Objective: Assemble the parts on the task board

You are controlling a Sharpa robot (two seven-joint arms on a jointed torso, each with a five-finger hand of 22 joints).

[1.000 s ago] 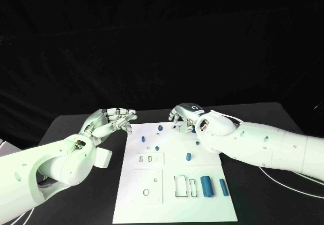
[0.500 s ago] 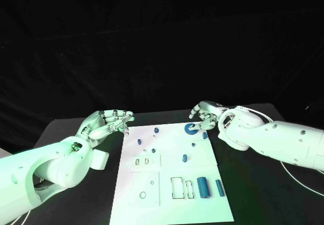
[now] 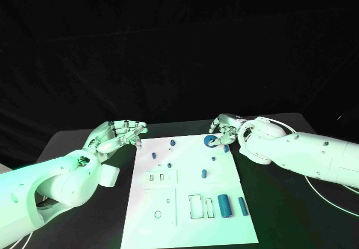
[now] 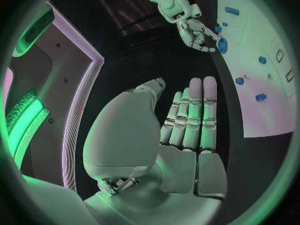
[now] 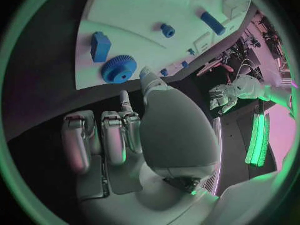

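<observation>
The white task board (image 3: 224,228) lies in the middle of the table. A blue gear (image 3: 211,140) lies flat near its far right corner, with a blue block (image 3: 226,149) just beside it. My right hand (image 3: 226,128) hovers at that corner holding nothing; in the right wrist view its thumb tip (image 5: 147,76) is next to the gear (image 5: 119,69) and its fingers stay off the board (image 5: 144,10). My left hand (image 3: 120,134) waits off the far left corner, fingers straight and together (image 4: 187,115), holding nothing.
Several small blue pegs (image 3: 201,173) stand across the board's far half. Two blue cylinders (image 3: 223,205) lie near the rectangular slots (image 3: 196,205) at the near right. A white cable (image 3: 306,199) runs over the black table on the right.
My right hand has moved right from over the board's far edge to its right corner, and the blue gear now lies uncovered there. The left hand has kept its place.
</observation>
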